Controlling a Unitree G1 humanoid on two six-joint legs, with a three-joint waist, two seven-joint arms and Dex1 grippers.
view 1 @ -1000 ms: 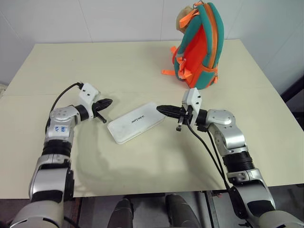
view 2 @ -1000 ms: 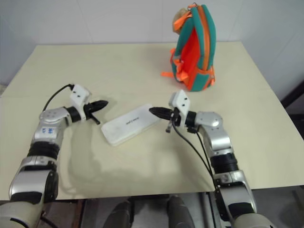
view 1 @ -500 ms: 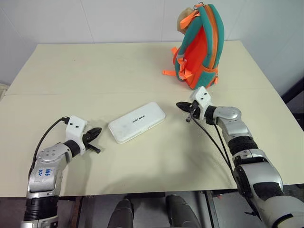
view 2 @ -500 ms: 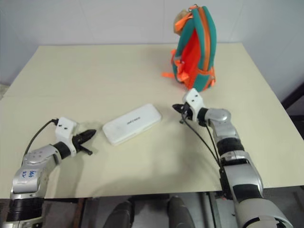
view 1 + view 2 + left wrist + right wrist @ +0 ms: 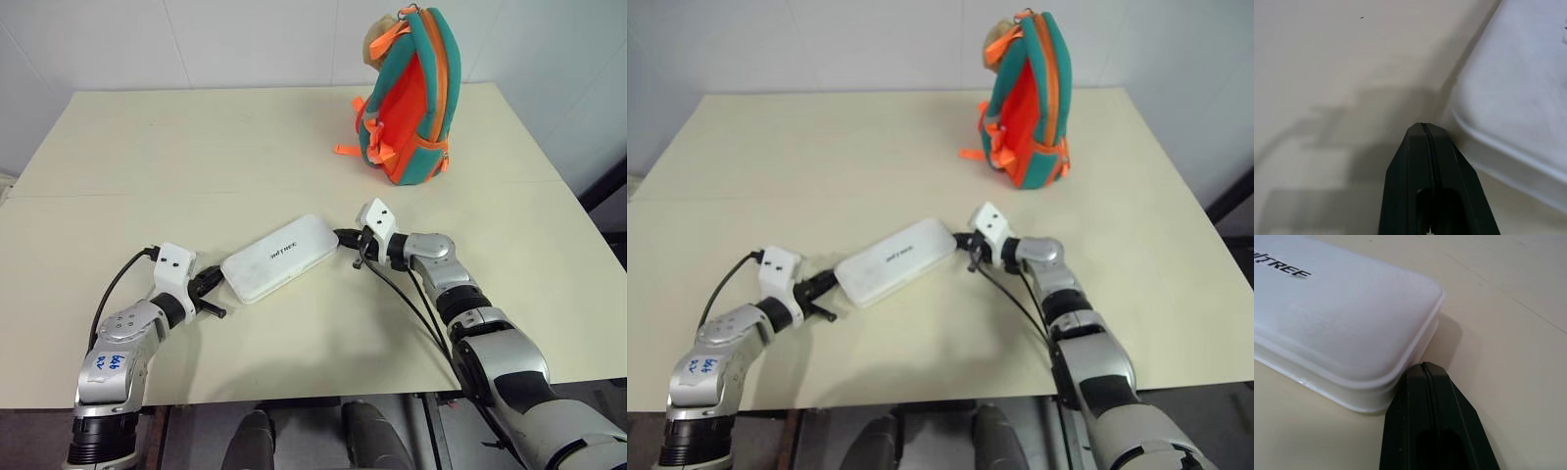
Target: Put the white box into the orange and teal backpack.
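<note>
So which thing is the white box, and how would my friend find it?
Start at the big beige table. Near its front middle, the white box lies flat between the left gripper and right gripper. It's low and white; the backpack stands tall and colourful.

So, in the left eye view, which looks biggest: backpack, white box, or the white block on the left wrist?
1. Orange and teal backpack, though farthest away.
2. White box.
3. White block on the left wrist, clearly smallest.

The white box (image 5: 280,258) lies mid-frame on the table (image 5: 196,147), between both grippers; the backpack (image 5: 409,96) stands upper right.
</note>
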